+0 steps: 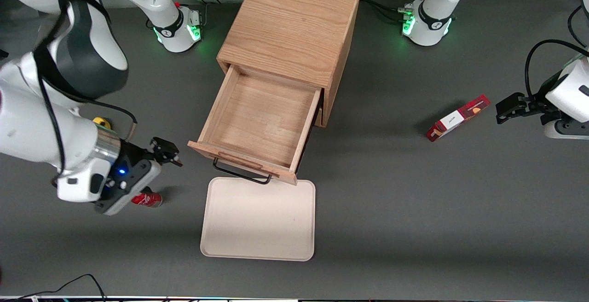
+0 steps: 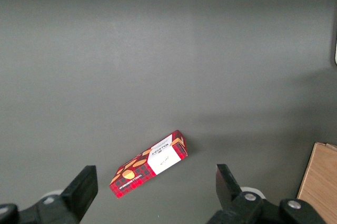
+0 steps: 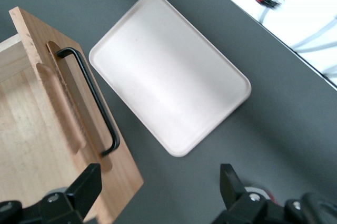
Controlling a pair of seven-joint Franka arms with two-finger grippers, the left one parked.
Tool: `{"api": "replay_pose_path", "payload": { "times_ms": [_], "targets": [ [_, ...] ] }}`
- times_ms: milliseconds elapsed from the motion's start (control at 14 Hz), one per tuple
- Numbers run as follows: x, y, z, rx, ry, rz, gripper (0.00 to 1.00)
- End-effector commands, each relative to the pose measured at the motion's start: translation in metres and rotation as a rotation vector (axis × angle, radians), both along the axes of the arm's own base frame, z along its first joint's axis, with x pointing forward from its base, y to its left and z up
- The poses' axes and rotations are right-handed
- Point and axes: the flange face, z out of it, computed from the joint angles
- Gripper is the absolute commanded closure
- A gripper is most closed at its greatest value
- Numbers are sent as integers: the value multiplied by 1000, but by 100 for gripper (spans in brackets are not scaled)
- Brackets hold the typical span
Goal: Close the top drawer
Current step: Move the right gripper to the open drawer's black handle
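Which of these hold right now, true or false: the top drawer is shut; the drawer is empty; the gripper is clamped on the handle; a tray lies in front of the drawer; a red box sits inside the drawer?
1. The top drawer is shut. False: it stands pulled far out.
2. The drawer is empty. True.
3. The gripper is clamped on the handle. False: it is open, beside the drawer front, touching nothing.
4. A tray lies in front of the drawer. True.
5. A red box sits inside the drawer. False: it lies on the table toward the parked arm's end.
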Motion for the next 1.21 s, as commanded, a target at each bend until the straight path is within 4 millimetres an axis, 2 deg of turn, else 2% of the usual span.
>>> {"api": "replay_pose_path", "payload": {
  "times_ms": [0,286,500,643,786,1000,1143],
  "targets": [
    [19,8,-18,72,-33,117,0],
    [14,39,-48,71,19,213,0],
    [15,43,-65,71,47,219,0],
    [15,44,-72,72,59,218,0],
    [3,70,-80,60,100,236,0],
    [2,73,-84,54,120,190,0],
    [0,81,-86,54,117,200,0]
  ]
}}
